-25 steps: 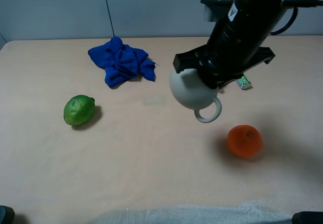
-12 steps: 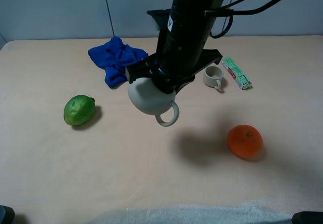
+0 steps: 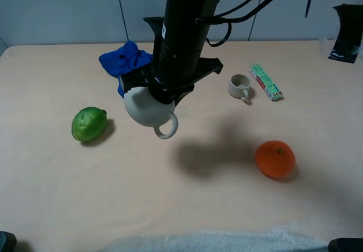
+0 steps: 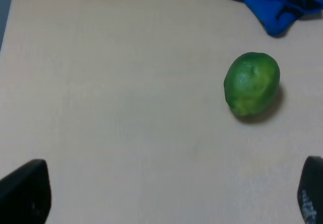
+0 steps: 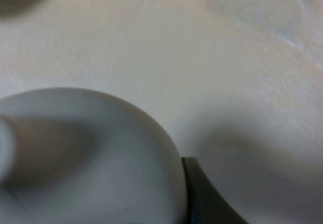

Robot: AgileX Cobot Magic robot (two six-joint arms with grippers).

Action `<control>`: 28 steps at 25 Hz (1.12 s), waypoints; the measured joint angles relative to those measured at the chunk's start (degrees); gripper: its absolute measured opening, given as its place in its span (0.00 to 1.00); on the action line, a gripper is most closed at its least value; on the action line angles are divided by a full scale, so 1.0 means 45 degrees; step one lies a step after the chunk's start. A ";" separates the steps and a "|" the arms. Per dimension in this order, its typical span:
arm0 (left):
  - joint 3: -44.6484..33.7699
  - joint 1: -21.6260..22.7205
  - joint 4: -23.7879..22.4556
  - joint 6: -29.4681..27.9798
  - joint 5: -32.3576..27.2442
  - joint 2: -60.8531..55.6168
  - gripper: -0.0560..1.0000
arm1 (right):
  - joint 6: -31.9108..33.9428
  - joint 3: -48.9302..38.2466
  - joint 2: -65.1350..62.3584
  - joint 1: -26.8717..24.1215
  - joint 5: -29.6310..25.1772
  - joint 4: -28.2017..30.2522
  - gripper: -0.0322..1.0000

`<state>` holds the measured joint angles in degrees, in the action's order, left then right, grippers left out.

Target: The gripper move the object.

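Note:
The off-white ceramic pot (image 3: 146, 109) hangs in the air, held at its rim by my right gripper (image 3: 160, 90), which is shut on it. Its loop handle (image 3: 166, 129) points toward the table's front. The pot is above the table between the lime and the blue cloth. In the right wrist view the pot (image 5: 86, 158) fills the lower left, with one black finger (image 5: 204, 196) against its side. My left gripper shows only as two dark fingertips (image 4: 25, 191) at the edges of the left wrist view, wide apart and empty.
A green lime (image 3: 89, 123) lies at the left, also in the left wrist view (image 4: 251, 84). A blue cloth (image 3: 127, 64) lies at the back. A small beige mug (image 3: 240, 86), a green packet (image 3: 265, 82) and an orange (image 3: 275, 158) are on the right.
My right arm has carried the pot leftward across the table, from above the mug area to near the blue cloth and lime. The mug and packet have come into view.

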<state>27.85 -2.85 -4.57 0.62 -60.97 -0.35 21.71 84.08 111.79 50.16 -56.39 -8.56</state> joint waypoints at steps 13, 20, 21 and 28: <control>0.0000 0.0000 0.0000 0.0000 0.0000 0.0000 0.99 | -0.0227 0.0922 0.1418 0.0238 0.0839 -0.0456 0.03; 0.0000 0.0000 0.0000 0.0000 0.0000 0.0000 0.99 | -0.0227 0.0987 0.2035 0.0270 0.1370 -0.0512 0.03; 0.0000 0.0000 0.0000 0.0000 0.0000 0.0000 0.99 | -0.0227 0.0987 0.2130 0.0275 0.1501 -0.0500 0.03; 0.0000 0.0000 0.0000 0.0000 0.0000 0.0000 0.99 | -0.0227 0.0987 0.2597 0.0275 0.2280 -0.0537 0.03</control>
<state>27.85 -2.85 -4.57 0.62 -60.97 -0.35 20.69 88.52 123.47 51.40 -46.13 -10.98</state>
